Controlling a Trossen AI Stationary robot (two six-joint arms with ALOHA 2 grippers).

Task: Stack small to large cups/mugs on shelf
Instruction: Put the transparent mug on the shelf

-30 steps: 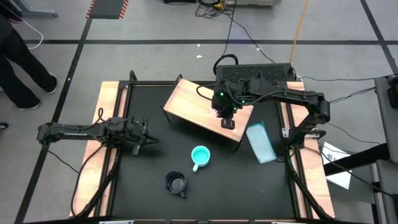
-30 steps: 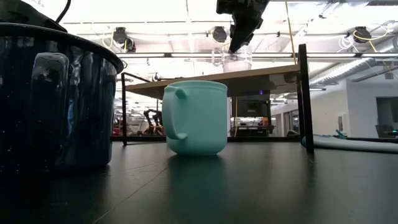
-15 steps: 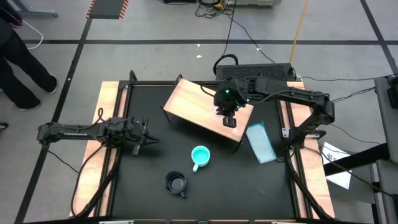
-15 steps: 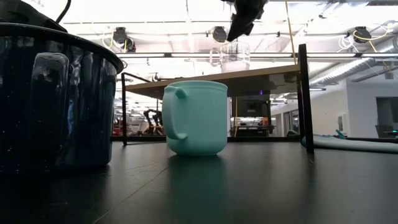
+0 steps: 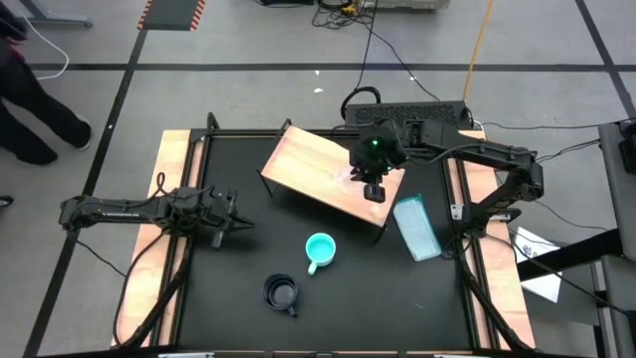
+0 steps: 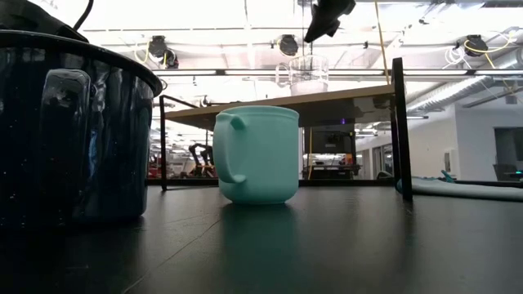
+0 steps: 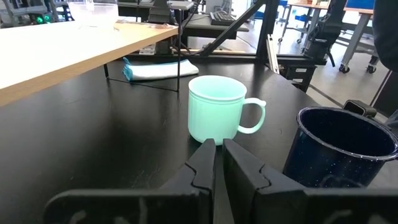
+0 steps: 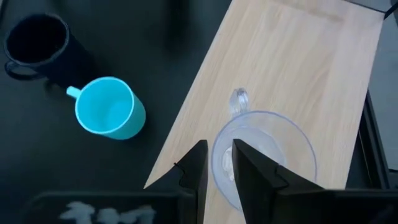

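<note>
The small clear cup (image 8: 264,155) stands upright on the shelf (image 5: 308,164), toward the board's 3 o'clock end in the high view. The right gripper (image 8: 216,163) hangs above it with its fingers (image 8: 194,167) set narrow, a slim gap between them, holding nothing; in the low view the gripper is clear above the rim.

The turquoise mug (image 5: 319,249) sits on the black surface (image 5: 238,268) at about 6 o'clock from the shelf, handle toward 7 o'clock, and the black mug (image 5: 280,292) lies farther out, near 7 o'clock of it. The left gripper (image 7: 216,163) waits at the surface's 9 o'clock side, fingers (image 7: 242,167) nearly together and empty.

The first cup looks placed. Next would be fetching the turquoise mug: the right arm has to travel to 6 o'clock, spread its fingers wider, and come down over the mug's wall or handle.
</note>
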